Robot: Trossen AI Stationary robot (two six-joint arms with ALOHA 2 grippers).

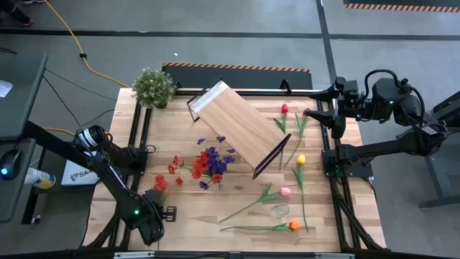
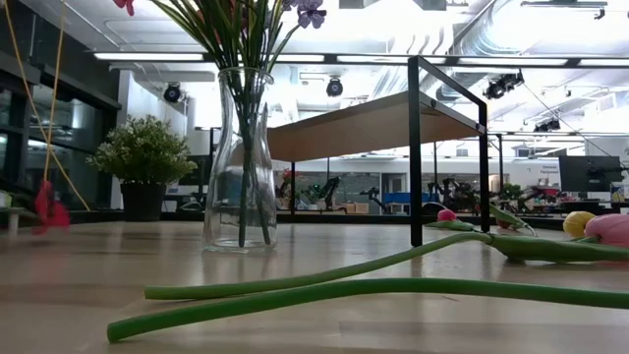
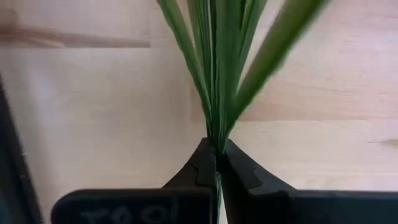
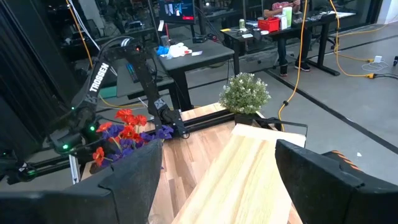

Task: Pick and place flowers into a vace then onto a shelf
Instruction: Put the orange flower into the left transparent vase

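My left gripper stands at the table's near left, pointing down, shut on the green stems of a red spray flower. A clear glass vase holding purple and red flowers stands mid-table on its base. Red, yellow, pink and orange tulips lie flat on the right half. The light-wood shelf sits slantwise at the far middle. My right gripper hangs open, raised at the table's far right, touching nothing. My left gripper pinches a bunch of several thin green stems and leaves between its two fingertips. The fingers come from above, pointing down. The stems fan out away from the fingertips over the tabletop. Whether the blossom end rests on the table, I cannot tell.
A bushy green potted plant stands at the far left corner. Some red blossoms in the vase lean out over its left side. Two long stems cross the near table. A small clear object sits by the pink tulip.
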